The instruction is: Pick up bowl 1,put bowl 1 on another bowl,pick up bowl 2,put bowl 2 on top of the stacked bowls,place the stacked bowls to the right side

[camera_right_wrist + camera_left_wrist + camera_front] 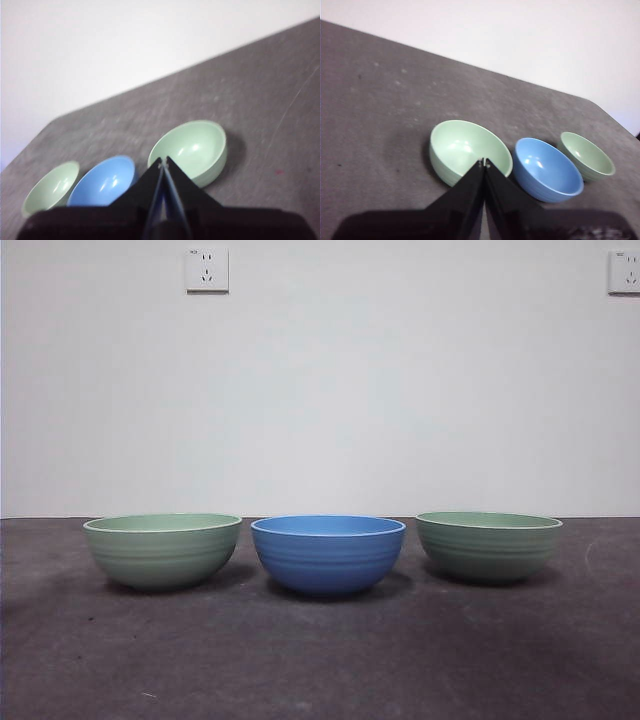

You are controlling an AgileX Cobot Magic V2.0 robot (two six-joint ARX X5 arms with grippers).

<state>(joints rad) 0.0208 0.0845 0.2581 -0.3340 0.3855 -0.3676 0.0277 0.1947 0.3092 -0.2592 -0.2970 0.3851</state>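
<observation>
Three ribbed bowls stand in a row on the dark table. The blue bowl (328, 553) (548, 169) (102, 182) is in the middle. One pale green bowl (163, 549) (469, 150) (51, 188) sits to its left, the other pale green bowl (488, 545) (586, 156) (192, 150) to its right. All are upright, empty and apart from each other. My left gripper (484, 162) hangs shut above and short of the left green bowl. My right gripper (163, 161) hangs shut above and short of the right green bowl. Neither arm shows in the front view.
A white wall with two power sockets (207, 269) (624, 271) stands behind the dark grey table (320, 660). Bare tabletop stretches in front of the bowls and to both sides.
</observation>
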